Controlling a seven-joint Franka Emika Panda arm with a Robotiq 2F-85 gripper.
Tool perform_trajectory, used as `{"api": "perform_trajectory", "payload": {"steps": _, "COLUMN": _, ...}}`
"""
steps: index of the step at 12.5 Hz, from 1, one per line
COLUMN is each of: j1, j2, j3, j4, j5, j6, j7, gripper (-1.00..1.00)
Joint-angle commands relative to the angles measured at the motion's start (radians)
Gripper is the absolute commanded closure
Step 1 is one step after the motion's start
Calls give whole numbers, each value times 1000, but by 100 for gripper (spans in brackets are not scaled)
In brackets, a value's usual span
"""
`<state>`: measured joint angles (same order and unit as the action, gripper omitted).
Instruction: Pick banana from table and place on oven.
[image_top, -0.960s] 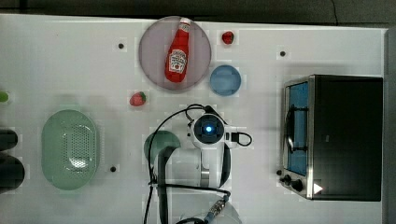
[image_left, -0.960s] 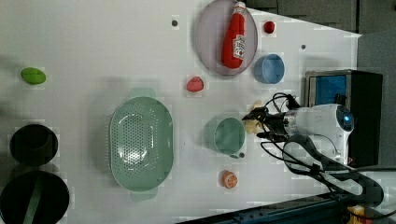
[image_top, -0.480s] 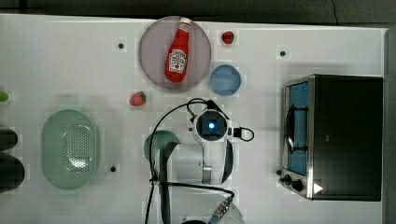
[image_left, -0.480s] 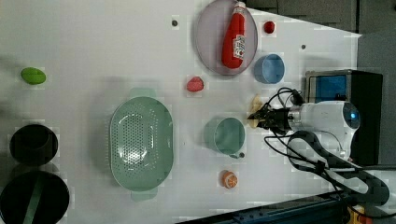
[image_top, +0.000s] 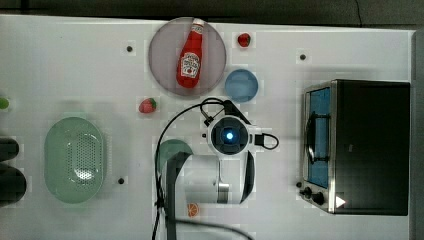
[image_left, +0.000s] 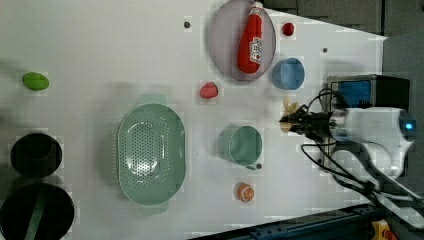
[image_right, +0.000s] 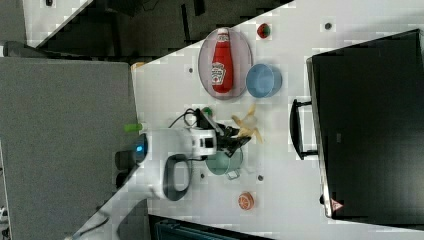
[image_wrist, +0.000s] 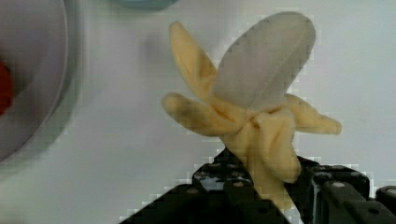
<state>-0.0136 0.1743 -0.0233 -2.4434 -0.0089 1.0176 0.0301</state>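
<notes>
Banana pinched at lower peel end by closed end effector, lifted above worktop between blue bowl and green cup. Likely risks: slipping from that narrow grip; clipping oven's front edge if carried low. Half-peeled, pale core, yellow-tan flaps splayed outward.

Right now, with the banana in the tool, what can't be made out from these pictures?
- Top view: the banana and tool lie under the arm's wrist.
- Wrist view: the banana's stalk end sinks between the fingers, hiding the contact.
- Right view: the oven door glass is edge-on behind its handle.
- Left view: the arm covers most of the oven.
</notes>
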Motion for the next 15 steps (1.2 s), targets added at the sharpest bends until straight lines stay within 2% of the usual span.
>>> {"api": "perform_trajectory", "payload": {"steps": 1, "j1": 3, "j2": -223, "j3": 6, "j4": 68, "j5": -27, "j6": -153, "j7": 28, "gripper": 47}}
{"api": "perform_trajectory", "payload": {"steps": 4, "j1": 2, "j2": -366, "j3": 2, "j4": 188, "j5": -27, "j6": -454, "j7": 28, "gripper": 47}}
{"api": "perform_trajectory", "payload": {"steps": 8, "j1": -1, "j2": -387, "j3": -16, "j4": 404, "j5": -27, "j6": -767, "j7": 27, "gripper": 47}}
{"api": "perform_trajectory", "payload": {"steps": 12, "j1": -10, "j2": -333, "j3": -101, "j4": 536, "j5": -27, "j6": -810, "j7": 10, "gripper": 47}}
{"api": "perform_trajectory", "payload": {"steps": 15, "j1": -20, "j2": -285, "j3": -214, "j4": 555, "j5": -29, "j6": -801, "j7": -106, "gripper": 47}}
